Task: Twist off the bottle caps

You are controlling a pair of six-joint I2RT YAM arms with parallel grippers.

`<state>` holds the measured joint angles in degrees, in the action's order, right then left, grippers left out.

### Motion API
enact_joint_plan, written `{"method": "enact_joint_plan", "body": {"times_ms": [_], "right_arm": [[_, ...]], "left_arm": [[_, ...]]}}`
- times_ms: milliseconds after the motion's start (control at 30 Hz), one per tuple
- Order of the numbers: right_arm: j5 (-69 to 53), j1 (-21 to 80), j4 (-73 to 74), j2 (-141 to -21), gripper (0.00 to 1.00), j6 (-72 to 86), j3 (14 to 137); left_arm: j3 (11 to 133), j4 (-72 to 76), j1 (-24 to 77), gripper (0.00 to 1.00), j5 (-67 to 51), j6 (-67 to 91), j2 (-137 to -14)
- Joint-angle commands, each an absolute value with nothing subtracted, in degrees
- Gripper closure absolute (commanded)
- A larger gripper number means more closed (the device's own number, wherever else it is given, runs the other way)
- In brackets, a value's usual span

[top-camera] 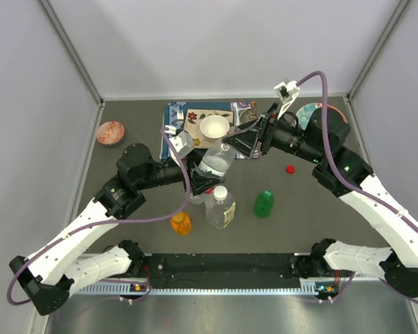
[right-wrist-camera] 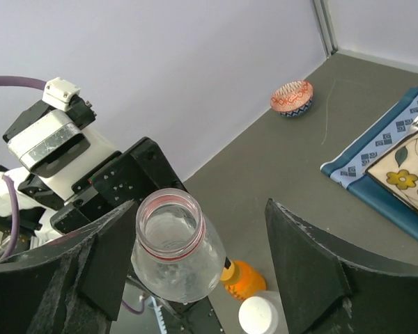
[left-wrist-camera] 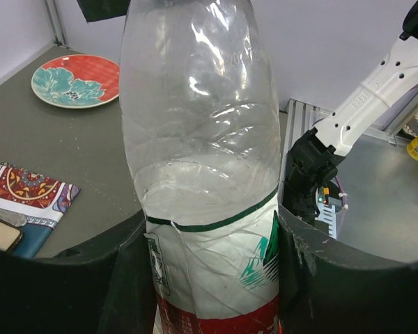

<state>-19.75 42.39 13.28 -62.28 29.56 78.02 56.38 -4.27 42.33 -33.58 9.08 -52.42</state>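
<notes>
My left gripper (top-camera: 205,175) (left-wrist-camera: 210,229) is shut on the small clear bottle with the red label (top-camera: 216,162) (left-wrist-camera: 202,174) and holds it off the table. Its mouth (right-wrist-camera: 171,224) is open, with only a red ring on the neck. My right gripper (top-camera: 231,145) (right-wrist-camera: 198,216) is open and empty, a finger on each side of the neck. The red cap (top-camera: 290,168) lies on the table. The larger clear bottle (top-camera: 221,207) carries its white cap (right-wrist-camera: 259,316). The green bottle (top-camera: 264,203) and the orange bottle (top-camera: 181,223) (right-wrist-camera: 247,280) stand nearby.
A white bowl (top-camera: 214,127) sits on a placemat (top-camera: 177,115) at the back. A small patterned bowl (top-camera: 111,132) (right-wrist-camera: 292,97) is at back left. A patterned plate (top-camera: 312,115) (left-wrist-camera: 76,80) is at back right. Grey walls enclose the table.
</notes>
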Motion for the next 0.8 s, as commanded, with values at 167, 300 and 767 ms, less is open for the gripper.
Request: {"method": "enact_joint_plan", "body": {"times_ms": [167, 300, 767], "right_arm": [[-19.2, 43.3, 11.8, -61.3, 0.54, 27.8, 78.9], [-18.8, 43.4, 11.8, -60.7, 0.72, 27.6, 78.8], [-0.2, 43.3, 23.1, -60.5, 0.87, 18.4, 89.6]], "left_arm": [[59.4, -2.6, 42.6, 0.42, -33.7, 9.2, -53.1], [59.9, -2.5, 42.7, 0.42, -34.0, 9.3, -53.6], [64.9, -9.4, 42.6, 0.01, -21.9, 6.2, -48.8]]}}
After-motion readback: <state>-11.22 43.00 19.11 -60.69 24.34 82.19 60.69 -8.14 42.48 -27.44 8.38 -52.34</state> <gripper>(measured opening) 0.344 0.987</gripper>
